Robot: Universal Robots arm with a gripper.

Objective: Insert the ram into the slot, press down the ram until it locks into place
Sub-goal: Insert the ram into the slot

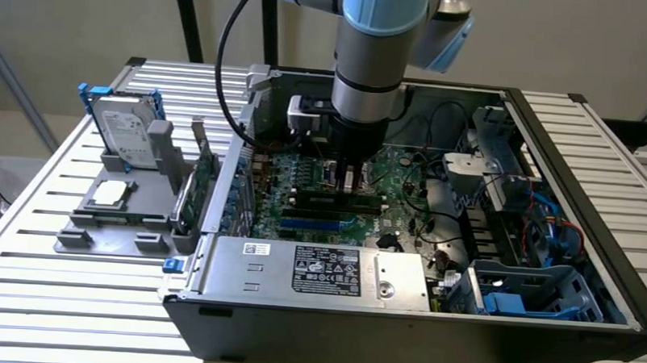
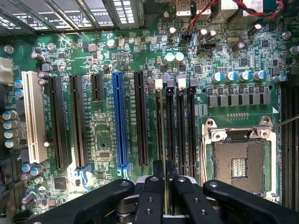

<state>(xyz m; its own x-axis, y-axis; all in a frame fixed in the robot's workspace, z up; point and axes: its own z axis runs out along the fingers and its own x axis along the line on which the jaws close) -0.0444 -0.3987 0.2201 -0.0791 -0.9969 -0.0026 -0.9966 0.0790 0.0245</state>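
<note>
My gripper (image 1: 352,176) reaches down into the open computer case (image 1: 579,263), just above the green motherboard (image 2: 105,135). In the wrist view its two black fingers (image 2: 152,198) are shut on the ram (image 2: 164,140), which shows edge-on as a thin pale line. The stick runs lengthwise over a row of black memory slots (image 2: 180,130) with white end clips, lined up with the outermost slot, on the side away from the CPU socket. Whether the stick's lower edge sits in the slot I cannot tell.
A blue socket (image 2: 119,126), black card sockets and a white one (image 2: 32,116) lie beside the memory slots; the bare CPU socket (image 2: 240,161) is on the other side. The power supply (image 1: 310,270) fills the front left of the case. A grey fixture (image 1: 118,215) holds a hard drive (image 1: 126,134) and a bracketed green card (image 1: 201,185).
</note>
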